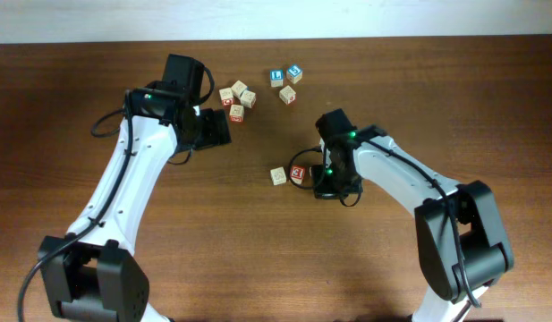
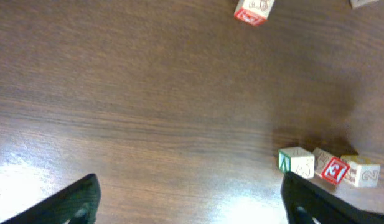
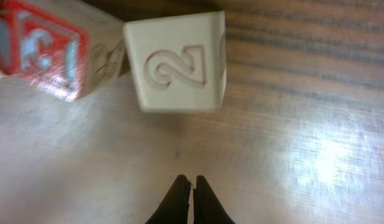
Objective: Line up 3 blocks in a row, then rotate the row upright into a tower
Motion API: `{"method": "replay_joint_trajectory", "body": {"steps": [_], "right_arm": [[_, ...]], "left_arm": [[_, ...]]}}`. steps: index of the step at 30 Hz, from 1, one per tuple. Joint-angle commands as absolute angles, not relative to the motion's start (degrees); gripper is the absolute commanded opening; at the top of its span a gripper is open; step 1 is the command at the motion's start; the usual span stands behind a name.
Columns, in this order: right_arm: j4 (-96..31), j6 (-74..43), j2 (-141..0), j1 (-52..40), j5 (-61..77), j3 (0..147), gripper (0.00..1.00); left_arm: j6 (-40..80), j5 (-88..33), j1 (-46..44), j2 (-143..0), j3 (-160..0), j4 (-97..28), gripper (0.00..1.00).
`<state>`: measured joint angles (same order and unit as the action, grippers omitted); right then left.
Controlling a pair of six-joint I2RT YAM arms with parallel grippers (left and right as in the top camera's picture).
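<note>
Three blocks [image 2: 333, 169] near wide-spread fingers [image 2: 73, 202]

The overhead camera looks straight down from high up on the whole brown wooden tabletop [image 1: 490, 107]. The left wrist camera looks down on it from nearer. The right wrist camera sits very close to a red-faced wooden cube [image 3: 45, 53] and a pale wooden cube marked 2 [image 3: 176, 62]. The left wrist view shows a pair like that, small.

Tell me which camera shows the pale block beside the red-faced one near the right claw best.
Right wrist: the pale block looms large, its carved 2 readable. Overhead shows the pale block tiny. Left wrist shows a block with a 2; same one or not, I cannot tell.
</note>
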<state>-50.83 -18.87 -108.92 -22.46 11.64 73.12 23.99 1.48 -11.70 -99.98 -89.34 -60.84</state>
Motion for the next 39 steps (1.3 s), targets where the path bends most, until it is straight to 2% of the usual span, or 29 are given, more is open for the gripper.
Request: {"method": "replay_joint_trajectory", "body": {"steps": [1, 3, 4, 6, 10, 20, 27, 34, 36, 39], "right_arm": [[-54.0, -21.5, -106.3, -19.1, 8.5, 78.5, 0.07], [-53.5, -21.4, -106.7, -17.1, 7.0, 78.2, 0.07], [-52.3, -20.4, -107.3, -16.1, 7.1, 78.1, 0.07], [-49.9, -18.2, -109.2, -15.3, 7.6, 78.0, 0.07], [-46.9, -17.7, -112.9, -15.6, 11.7, 78.0, 0.06], [-41.7, -20.7, -115.1, -17.9, 18.4, 78.0, 0.06], [-37.9, -33.2, -115.2, -22.7, 17.4, 78.0, 0.05], [-35.0, -33.0, -115.2, -25.4, 17.4, 78.0, 0.06], [-35.3, -30.1, -115.2, -24.9, 18.1, 78.5, 0.07], [-37.9, -24.7, -115.2, -23.9, 19.4, 81.0, 0.18]], "left_arm": [[24.2, -1.1, -13.8, -100.7, -88.0, -61.5, 0.87], [24.2, -1.1, -15.0, -101.5, -87.3, -61.3, 0.79], [24.2, -1.1, -15.6, -102.2, -87.0, -61.1, 0.72], [24.3, -1.2, -16.5, -104.0, -87.0, -61.1, 0.44], [25.8, -2.8, -16.9, -107.4, -87.0, -60.8, 0.29], [25.9, -5.4, -16.9, -109.1, -87.0, -59.8, 0.28], [25.9, -5.4, -16.9, -109.1, -87.0, -59.8, 0.29], [25.9, -5.4, -16.9, -109.1, -87.0, -59.8, 0.29], [25.9, -5.4, -16.9, -109.1, -87.0, -59.8, 0.29], [25.9, -4.9, -16.9, -109.1, -87.0, -59.1, 0.30]]}}
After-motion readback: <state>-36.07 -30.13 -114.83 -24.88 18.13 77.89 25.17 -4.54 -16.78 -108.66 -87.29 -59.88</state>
